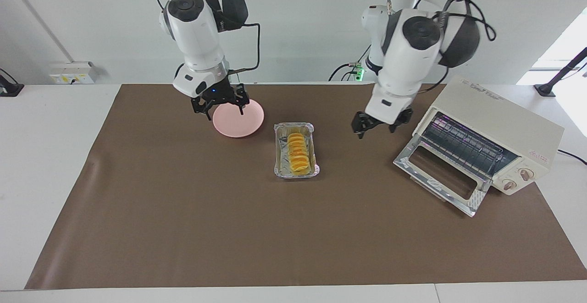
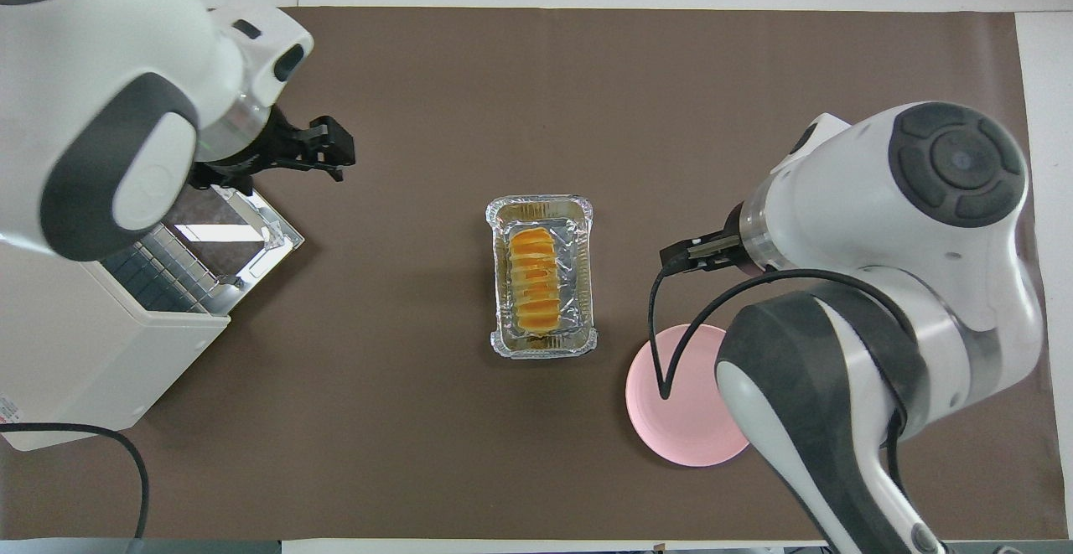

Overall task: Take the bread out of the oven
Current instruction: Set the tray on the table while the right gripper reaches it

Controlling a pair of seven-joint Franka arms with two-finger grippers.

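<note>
The bread (image 1: 297, 152) (image 2: 534, 288), a ridged golden loaf, lies in a silver foil tray (image 1: 278, 156) (image 2: 580, 269) in the middle of the mat. The cream oven (image 1: 497, 124) (image 2: 75, 370) stands at the left arm's end of the table with its glass door (image 1: 440, 174) (image 2: 205, 202) dropped open and its wire rack bare. My left gripper (image 1: 378, 128) (image 2: 329, 150) hangs open and holds nothing, over the mat between the tray and the oven door. My right gripper (image 1: 219, 108) (image 2: 681, 257) is open over the mat beyond the pink plate (image 1: 238, 124) (image 2: 679, 432).
A brown mat (image 1: 183, 225) covers most of the white table. The pink plate sits beside the foil tray, a little nearer to the robots, toward the right arm's end. A black cable (image 2: 75, 437) runs along my left arm near the robots' edge.
</note>
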